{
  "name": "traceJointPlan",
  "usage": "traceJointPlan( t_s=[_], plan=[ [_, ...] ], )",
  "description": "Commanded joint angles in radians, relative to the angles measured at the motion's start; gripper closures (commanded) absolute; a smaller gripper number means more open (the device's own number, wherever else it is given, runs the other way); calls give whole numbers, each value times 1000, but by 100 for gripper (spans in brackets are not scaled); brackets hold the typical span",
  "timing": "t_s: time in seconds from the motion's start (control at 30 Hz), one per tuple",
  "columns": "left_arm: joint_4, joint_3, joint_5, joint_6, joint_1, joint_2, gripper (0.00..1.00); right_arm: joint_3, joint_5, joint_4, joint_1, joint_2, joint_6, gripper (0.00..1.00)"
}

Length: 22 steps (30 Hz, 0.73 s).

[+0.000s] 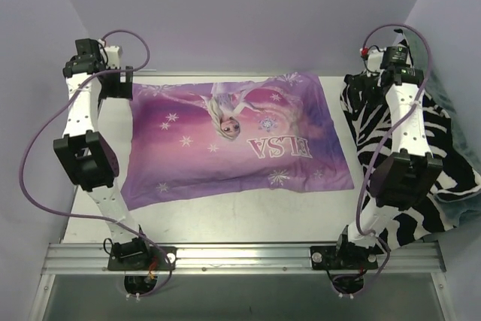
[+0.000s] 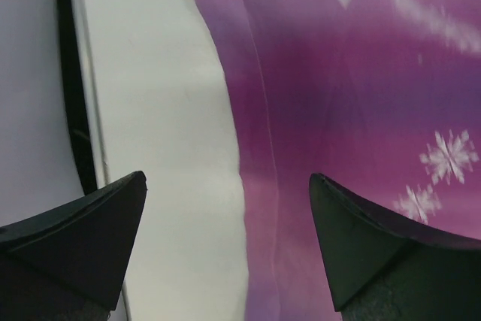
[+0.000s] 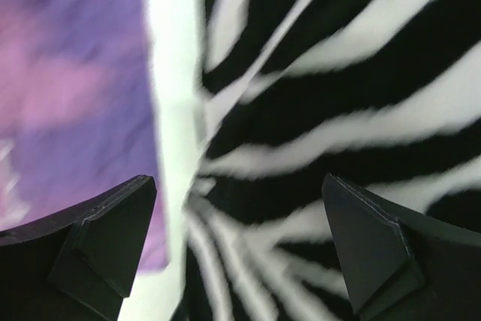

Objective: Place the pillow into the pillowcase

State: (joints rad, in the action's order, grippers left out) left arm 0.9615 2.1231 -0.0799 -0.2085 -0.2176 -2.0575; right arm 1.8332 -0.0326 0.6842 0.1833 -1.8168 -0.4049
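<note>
The purple pillowcase with the blonde princess and "ELSA" lettering lies spread flat in the middle of the table. The pillow does not show in any view. My left gripper hangs open and empty over the pillowcase's far left corner. In the left wrist view its jaws straddle the left edge of the pillowcase. My right gripper is open and empty at the far right. In the right wrist view it is above the gap between the pillowcase and a striped blanket.
A black-and-white zebra-striped blanket lies bunched along the table's right side, under the right arm, and fills most of the right wrist view. The white tabletop shows in front of the pillowcase, and a strip of it on the left. Purple walls enclose the table.
</note>
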Motion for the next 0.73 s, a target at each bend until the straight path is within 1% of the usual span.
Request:
traceJointPlan(
  t_s=[0.0,0.03,0.07,0.1,0.13,0.17,0.2,0.23,0.3,0.33,0.4,0.43,0.47,0.53,0.57,0.7],
  plan=[
    [106,-154,-101,41,0,192,2,-102,-211,188,-16,140,18,0],
    [103,-205,-148,44,1,229,3,-121,-245,237,-16,160,41,0],
    [94,-251,-208,49,6,303,3,-141,-275,254,-16,197,66,0],
    [74,-344,-224,53,26,338,2,-165,-344,267,-16,215,87,0],
    [65,-385,-230,55,44,368,3,-211,-374,284,-16,232,109,0],
    [54,-425,-210,61,63,422,3,-245,-409,287,-16,269,173,0],
    [24,-519,-201,72,107,448,3,-277,-476,287,-18,286,193,0],
    [7,-564,-195,78,128,495,3,-348,-510,282,-18,318,211,0],
    [-36,-658,-163,98,185,542,3,-417,-539,267,-27,344,254,0],
    [-47,-740,-153,109,249,586,2,-487,-538,250,-33,356,258,0],
    [-76,-819,-165,115,290,634,3,-553,-527,223,-42,410,282,0],
    [-79,-881,-169,115,296,666,3,-583,-527,201,-47,427,287,0],
    [-83,-905,-167,118,293,678,3,-629,-520,192,-62,460,293,0],
    [-83,-942,-161,112,293,718,2,-661,-489,173,-82,503,299,0],
    [-90,-972,-197,115,296,734,3,-686,-483,166,-102,514,310,0],
    [-93,-976,-230,135,291,740,3,-709,-484,152,-113,542,330,0]
  ],
)
